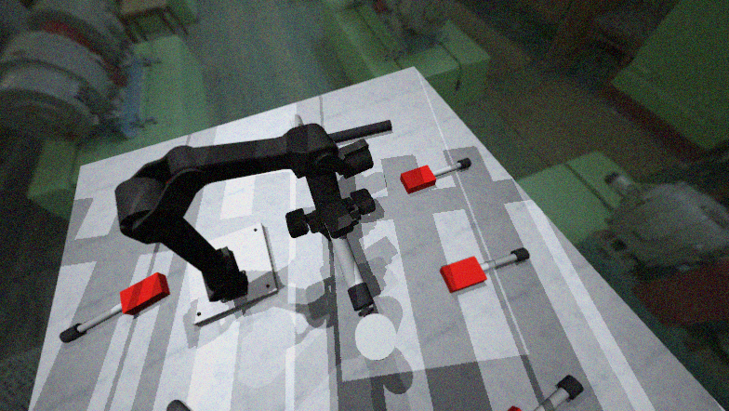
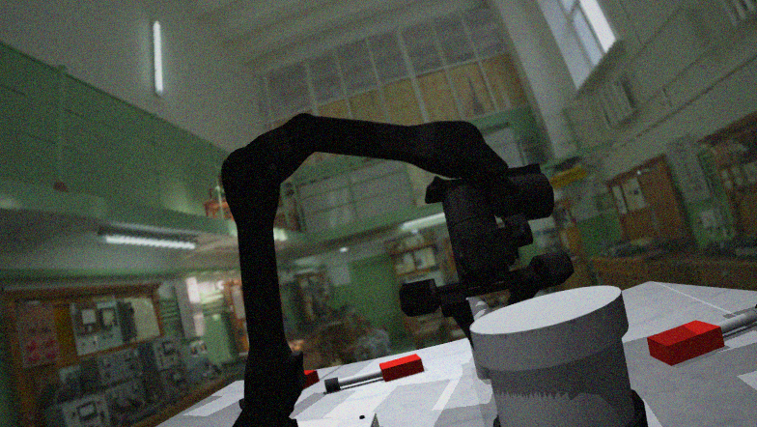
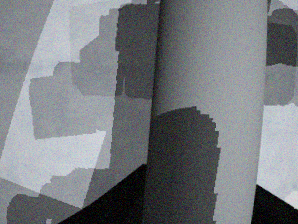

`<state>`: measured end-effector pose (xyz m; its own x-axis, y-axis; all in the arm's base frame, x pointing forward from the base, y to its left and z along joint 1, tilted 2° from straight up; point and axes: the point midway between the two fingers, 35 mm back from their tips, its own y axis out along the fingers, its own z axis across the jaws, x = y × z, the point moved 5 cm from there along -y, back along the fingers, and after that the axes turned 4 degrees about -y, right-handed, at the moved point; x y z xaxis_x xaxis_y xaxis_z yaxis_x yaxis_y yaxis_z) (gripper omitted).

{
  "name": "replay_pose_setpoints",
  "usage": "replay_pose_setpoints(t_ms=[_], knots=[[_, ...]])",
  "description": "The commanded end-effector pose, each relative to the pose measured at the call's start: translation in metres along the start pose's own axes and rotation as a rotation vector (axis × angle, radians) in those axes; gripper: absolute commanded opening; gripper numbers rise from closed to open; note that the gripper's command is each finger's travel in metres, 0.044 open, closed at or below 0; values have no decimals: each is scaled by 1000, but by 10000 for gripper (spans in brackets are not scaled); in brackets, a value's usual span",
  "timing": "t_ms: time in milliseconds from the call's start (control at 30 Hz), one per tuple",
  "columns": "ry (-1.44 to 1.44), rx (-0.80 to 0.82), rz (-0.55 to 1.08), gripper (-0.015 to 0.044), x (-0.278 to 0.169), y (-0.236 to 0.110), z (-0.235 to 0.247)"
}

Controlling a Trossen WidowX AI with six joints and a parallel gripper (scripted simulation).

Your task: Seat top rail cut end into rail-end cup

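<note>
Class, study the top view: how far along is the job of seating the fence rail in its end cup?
Done: the gripper is shut on the rail. In hand: the rail's end meets the dark rail-end cup beside the post cap; whether it is fully seated cannot be told. Left: confirm seating, then open and back clear of the rail.

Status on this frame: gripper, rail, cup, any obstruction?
Gripper shut on top rail. Rail end meets dark rail-end cup beside post cap; full seating cannot be told. Nothing seen blocking.
</note>
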<state>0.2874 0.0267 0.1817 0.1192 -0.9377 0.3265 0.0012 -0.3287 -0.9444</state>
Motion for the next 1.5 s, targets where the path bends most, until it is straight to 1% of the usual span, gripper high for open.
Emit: replay_pose_setpoints(t_ms=[0,1467], knots=[[0,0,0,0,0,0,0],[-6,2,-6,0,3,-1,2]])
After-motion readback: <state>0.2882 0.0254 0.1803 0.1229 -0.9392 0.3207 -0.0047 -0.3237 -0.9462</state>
